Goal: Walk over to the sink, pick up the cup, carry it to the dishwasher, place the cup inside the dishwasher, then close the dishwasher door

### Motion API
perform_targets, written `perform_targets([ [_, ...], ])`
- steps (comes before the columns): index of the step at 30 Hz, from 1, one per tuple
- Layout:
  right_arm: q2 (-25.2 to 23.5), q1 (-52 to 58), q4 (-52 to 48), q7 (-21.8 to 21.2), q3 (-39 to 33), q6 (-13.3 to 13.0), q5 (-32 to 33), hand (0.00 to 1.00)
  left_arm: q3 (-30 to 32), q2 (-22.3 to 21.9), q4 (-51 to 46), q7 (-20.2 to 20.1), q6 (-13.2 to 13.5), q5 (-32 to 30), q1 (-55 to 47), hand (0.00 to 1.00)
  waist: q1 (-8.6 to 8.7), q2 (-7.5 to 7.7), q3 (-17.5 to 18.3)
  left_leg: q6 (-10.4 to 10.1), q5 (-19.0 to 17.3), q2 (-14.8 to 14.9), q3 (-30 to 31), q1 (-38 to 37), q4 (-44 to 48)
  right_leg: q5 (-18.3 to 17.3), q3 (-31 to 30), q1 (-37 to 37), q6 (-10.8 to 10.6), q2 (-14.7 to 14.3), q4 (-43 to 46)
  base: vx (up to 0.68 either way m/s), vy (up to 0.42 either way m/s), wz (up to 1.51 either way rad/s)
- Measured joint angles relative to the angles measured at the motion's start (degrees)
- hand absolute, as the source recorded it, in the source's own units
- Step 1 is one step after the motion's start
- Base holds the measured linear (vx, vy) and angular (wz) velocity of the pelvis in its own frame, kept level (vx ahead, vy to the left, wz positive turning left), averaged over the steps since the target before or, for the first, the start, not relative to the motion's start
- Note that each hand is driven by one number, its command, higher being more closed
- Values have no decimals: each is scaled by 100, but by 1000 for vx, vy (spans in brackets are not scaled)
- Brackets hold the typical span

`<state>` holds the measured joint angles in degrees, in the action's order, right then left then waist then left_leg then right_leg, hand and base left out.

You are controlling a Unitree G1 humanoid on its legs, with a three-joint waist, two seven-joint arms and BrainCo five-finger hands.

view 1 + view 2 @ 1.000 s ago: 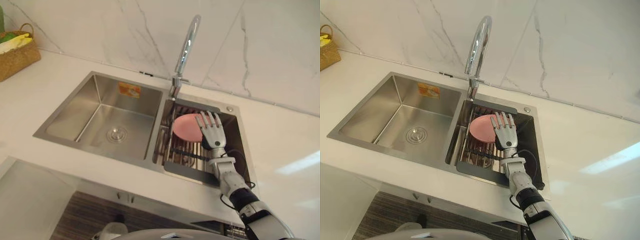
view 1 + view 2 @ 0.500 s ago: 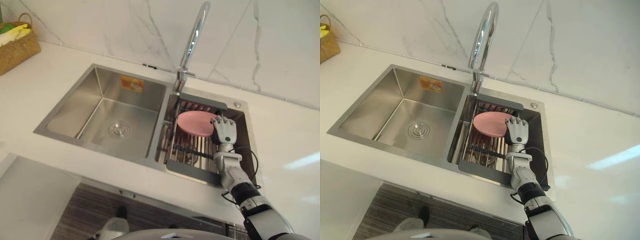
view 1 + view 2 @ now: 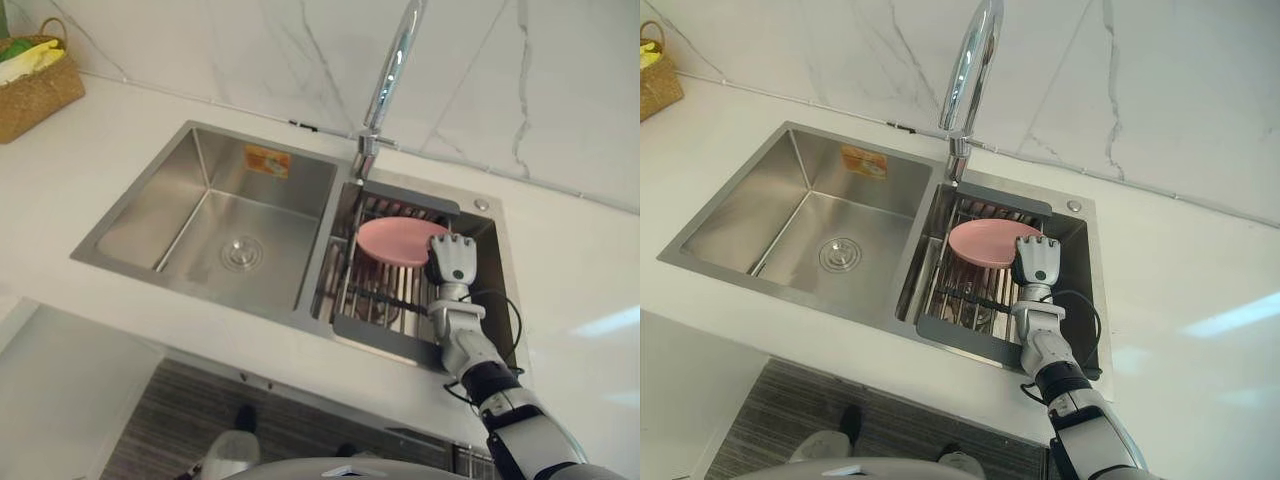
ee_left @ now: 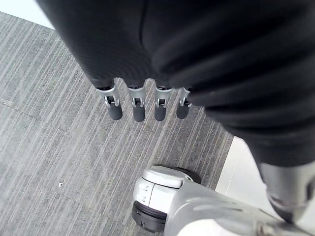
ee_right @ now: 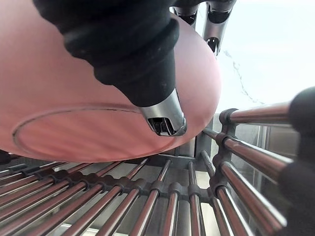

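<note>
Lifting the cup point(image 3: 395, 240) cleanly calls for a firm pinch first: the right robot hand point(image 3: 452, 260) is curled on the right edge of this pink, shallow, bowl-like piece. In the right wrist view the thumb presses on its outer wall and the fingertips point(image 5: 215, 30) reach over the far rim. The hold looks to be at one edge only, so I judge the cup may tip as it rises. A deeper wrap and a slow, straight lift, kept away from the faucet point(image 3: 390, 75) that arches above, would suit. The cup rests tilted on the drain rack point(image 3: 380, 342), which sits in the right basin of the sink point(image 3: 130, 215). Whether anything lies under the rack's rods cannot be told. The left basin point(image 3: 200, 235) shows its drain point(image 3: 241, 253) and an orange sticker point(image 3: 266, 161) on the far wall. At the far left corner of the bench point(image 3: 60, 170) stands a woven basket point(image 3: 35, 95) with yellow and green things in it. The left robot hand point(image 4: 135, 110) hangs over the floor with straight fingers, holding nothing.
</note>
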<state>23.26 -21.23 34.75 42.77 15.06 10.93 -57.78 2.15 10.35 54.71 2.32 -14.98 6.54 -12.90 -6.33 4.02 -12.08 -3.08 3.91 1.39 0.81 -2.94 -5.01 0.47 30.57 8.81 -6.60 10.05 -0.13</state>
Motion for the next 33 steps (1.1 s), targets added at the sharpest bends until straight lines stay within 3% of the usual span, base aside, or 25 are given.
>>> perform_targets([
  [10,-15,-52,-66,147,16,-111,153,100,22,-17,-16,7,39,-225,1,0,0,3,0,-28,23,63,-22,-11,0,7,-11,-1,22,-50,0,-2,-1,-1],
  [16,-14,-50,-524,-44,35,-186,124,100,62,-39,-61,-9,30,-406,20,0,56,-74,-47,-22,28,106,-173,-81,1,110,-157,-3,-7,-71,-37,1,0,-12],
  [23,282,-34,-1263,-502,53,-945,-364,100,29,-20,-196,-36,37,-1079,22,0,173,-95,-33,-26,32,160,-390,-236,3,159,-349,6,21,-119,-81,5,-8,-14],
  [33,689,51,-2615,-544,-381,-1836,-571,100,-52,-17,-108,-122,-99,-1023,10,0,334,-167,107,-57,8,227,-713,-323,1,296,-681,-2,60,-159,-215,-46,11,-17],
])
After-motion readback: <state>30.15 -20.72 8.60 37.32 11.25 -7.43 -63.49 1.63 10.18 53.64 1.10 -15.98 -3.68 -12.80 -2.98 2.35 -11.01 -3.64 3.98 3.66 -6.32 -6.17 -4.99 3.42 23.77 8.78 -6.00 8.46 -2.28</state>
